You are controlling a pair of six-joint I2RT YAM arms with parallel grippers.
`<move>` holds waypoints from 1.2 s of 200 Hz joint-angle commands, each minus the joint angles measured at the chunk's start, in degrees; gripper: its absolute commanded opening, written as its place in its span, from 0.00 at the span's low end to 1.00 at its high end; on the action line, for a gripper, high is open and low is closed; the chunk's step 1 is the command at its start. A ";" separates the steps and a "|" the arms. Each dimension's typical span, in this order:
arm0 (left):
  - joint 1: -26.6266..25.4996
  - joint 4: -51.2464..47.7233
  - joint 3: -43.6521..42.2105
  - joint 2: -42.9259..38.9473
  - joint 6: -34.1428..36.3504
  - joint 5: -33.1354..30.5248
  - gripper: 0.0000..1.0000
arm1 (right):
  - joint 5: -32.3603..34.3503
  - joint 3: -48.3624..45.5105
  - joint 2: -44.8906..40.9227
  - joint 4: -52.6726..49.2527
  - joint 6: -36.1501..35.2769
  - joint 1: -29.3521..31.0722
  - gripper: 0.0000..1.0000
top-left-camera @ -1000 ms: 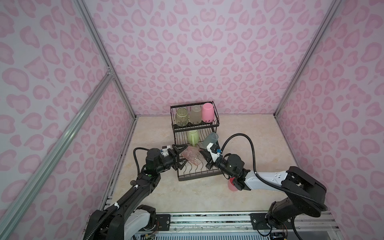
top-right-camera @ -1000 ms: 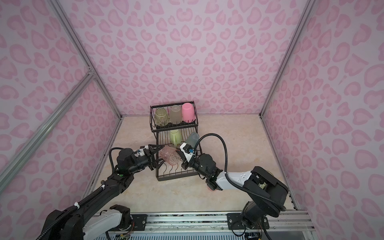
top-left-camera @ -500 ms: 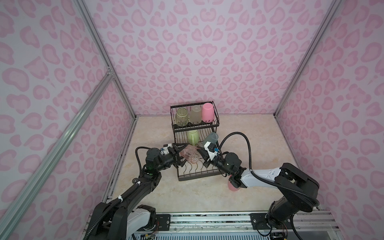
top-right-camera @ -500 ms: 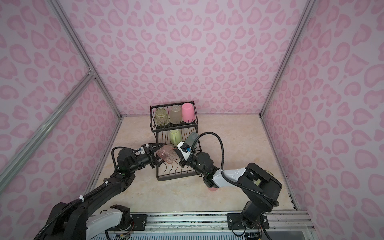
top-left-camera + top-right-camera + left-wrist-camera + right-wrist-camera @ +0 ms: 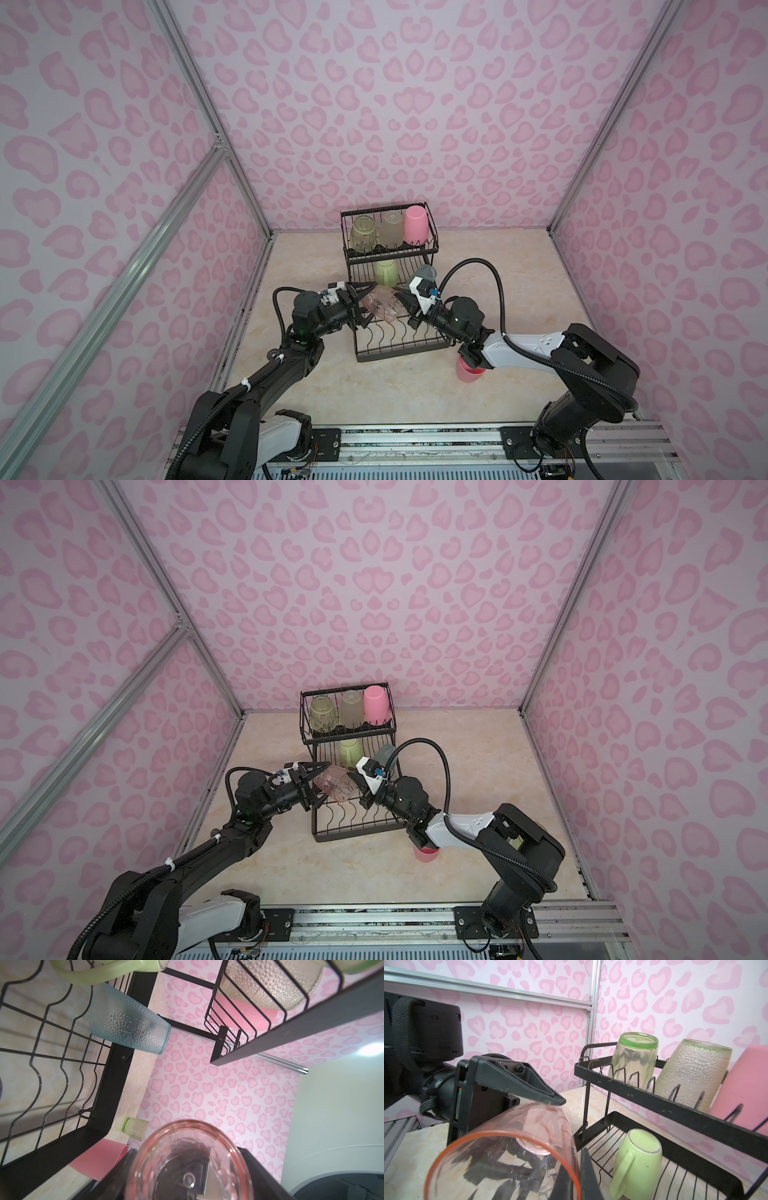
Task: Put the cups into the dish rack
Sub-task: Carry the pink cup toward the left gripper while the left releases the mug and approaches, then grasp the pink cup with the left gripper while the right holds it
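Over marble tabletop (image 5: 374, 395), we see the pink-orange cup (image 5: 381, 306) tipped sideways above the lower tray (image 5: 402, 351) of the dish rack (image 5: 432, 251). Our right gripper (image 5: 401, 305) pinches its rim. Our left gripper (image 5: 370, 305) straddles its base, one finger touching; we cannot tell whether it grips. That tray holds a green mug (image 5: 385, 272) and a teal cup (image 5: 424, 274); the upper basket (image 5: 390, 252) holds three upturned cups (image 5: 390, 228).

Robot's 2 arms stretch forward and inward, forearms low, meeting nose to nose at mid-scene. The right pincer (image 5: 398, 305) is clamped tight on the rim of a pink-orange cup (image 5: 380, 308). The left pincer (image 5: 371, 303) straddles the cup's base with jaws spread wide, its grip unclear.
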 commanded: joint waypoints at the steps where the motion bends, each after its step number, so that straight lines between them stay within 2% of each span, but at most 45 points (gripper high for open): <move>1: -0.29 3.51 1.09 0.26 4.44 3.58 0.66 | -5.51 0.71 0.60 -0.63 1.89 0.37 0.00; 31: -0.13 0.85 2.28 -0.13 8.43 2.91 0.60 | -6.26 1.56 0.50 -2.39 2.67 0.07 0.00; 49: -0.07 0.34 2.57 -0.18 10.40 2.26 0.57 | -6.84 2.13 0.49 -3.29 3.20 -0.07 0.05; 104: 0.09 -3.18 3.45 -0.82 17.43 -0.34 0.52 | -7.12 3.39 0.97 -4.61 4.41 -0.51 0.34; 126: 0.64 -5.45 3.51 -1.94 20.39 -1.88 0.51 | -6.99 3.29 0.87 -4.82 4.75 -0.75 0.41; 176: 1.80 -12.30 4.12 -5.54 27.99 -6.41 0.51 | -7.11 2.48 -0.09 -5.62 5.30 -1.31 0.50; 240: 1.84 -26.08 7.16 -10.22 43.39 -17.50 0.51 | -6.84 -0.76 -2.94 -7.11 5.22 -2.07 0.51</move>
